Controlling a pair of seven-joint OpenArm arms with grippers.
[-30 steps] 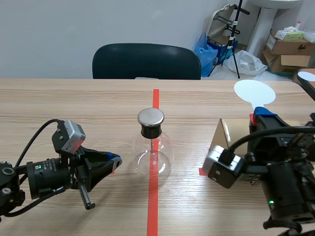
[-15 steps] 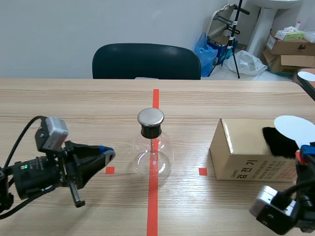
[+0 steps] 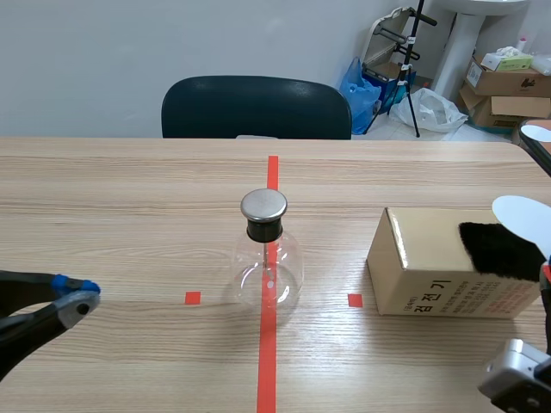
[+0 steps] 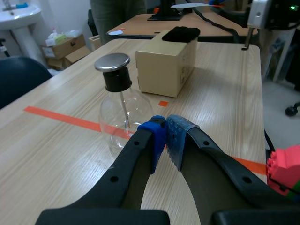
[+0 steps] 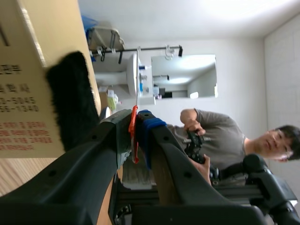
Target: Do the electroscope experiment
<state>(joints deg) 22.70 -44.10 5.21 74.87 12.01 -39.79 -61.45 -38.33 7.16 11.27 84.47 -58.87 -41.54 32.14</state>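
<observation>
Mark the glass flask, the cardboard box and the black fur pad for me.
glass flask (image 3: pixel 269 274), scene view, on its round glass belly.
cardboard box (image 3: pixel 430 288), scene view, on its printed front face.
black fur pad (image 3: pixel 495 249), scene view, on its middle, atop the box.

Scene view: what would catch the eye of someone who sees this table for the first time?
First comes the glass flask electroscope with its metal cap, standing on the red tape line at the table's middle. To its right lies a cardboard box with a black furry cloth on top. At the right edge, the right gripper is shut on a white disc paddle.
</observation>
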